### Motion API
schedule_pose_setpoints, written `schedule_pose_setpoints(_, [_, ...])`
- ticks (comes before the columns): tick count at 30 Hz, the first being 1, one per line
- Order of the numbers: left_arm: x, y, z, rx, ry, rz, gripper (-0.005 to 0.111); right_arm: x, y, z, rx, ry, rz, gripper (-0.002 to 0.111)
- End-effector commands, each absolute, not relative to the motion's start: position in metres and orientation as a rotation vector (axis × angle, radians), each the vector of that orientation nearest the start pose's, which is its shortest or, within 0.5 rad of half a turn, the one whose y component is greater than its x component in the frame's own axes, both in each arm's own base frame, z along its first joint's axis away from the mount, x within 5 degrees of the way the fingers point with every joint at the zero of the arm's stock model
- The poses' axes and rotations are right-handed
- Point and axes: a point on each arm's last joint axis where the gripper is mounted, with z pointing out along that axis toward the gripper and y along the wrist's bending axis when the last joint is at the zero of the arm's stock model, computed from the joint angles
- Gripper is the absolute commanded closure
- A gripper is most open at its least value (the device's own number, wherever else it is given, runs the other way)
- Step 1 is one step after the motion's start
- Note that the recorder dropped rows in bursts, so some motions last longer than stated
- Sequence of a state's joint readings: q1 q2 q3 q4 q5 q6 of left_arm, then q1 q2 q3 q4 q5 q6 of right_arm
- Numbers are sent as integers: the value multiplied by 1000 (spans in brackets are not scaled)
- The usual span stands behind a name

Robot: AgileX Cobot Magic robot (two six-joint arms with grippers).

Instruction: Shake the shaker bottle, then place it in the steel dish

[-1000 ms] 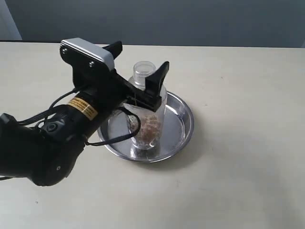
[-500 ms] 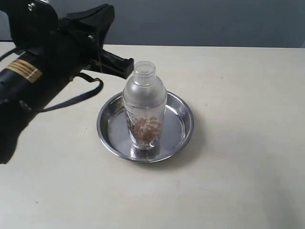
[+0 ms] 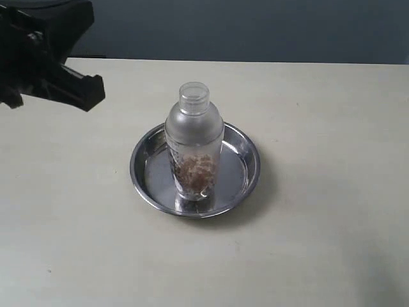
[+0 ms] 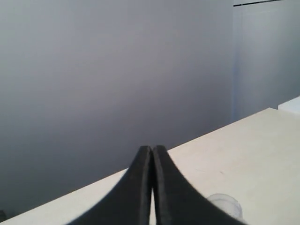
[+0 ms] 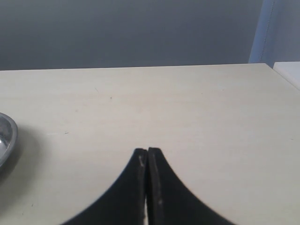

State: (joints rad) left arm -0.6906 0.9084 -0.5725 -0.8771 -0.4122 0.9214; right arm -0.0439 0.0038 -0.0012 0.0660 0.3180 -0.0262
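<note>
Exterior view: the shaker bottle [image 3: 193, 144] stands upright on the flat bottom of the steel dish [image 3: 248, 167], with its base toward the part of the rim nearest the camera. The small round cap [image 3: 193, 96] sits on top. Brown pellets [image 3: 195, 169] lie in the lower part of the clear body. The dish rests on the pale table [image 3: 319, 249]. Nothing touches the bottle.

Left wrist view: the two black fingers of my left gripper [image 4: 152, 151] are pressed together along their length, with nothing between them. In the exterior view this gripper appears at the upper left edge, well apart from the dish. The bottle's cap shows just beside the fingers in the wrist picture, and a grey wall [image 4: 93, 70] rises beyond the table.

Right wrist view: my right gripper [image 5: 147, 151] is likewise closed, tips touching and empty, over bare table. The dish rim shows at the picture's edge, well apart from the fingertips.
</note>
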Motion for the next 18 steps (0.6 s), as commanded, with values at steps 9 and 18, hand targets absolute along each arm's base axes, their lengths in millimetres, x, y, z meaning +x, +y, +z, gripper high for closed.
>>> schedule_pose_setpoints(9, [159,-84,351,320,1361,-62,106,54,-1,186,60,1787,9,109])
schedule_pose_setpoints(18, [165,-59,339,264,1546,-102,106,54,-1,186,60,1787,9,109])
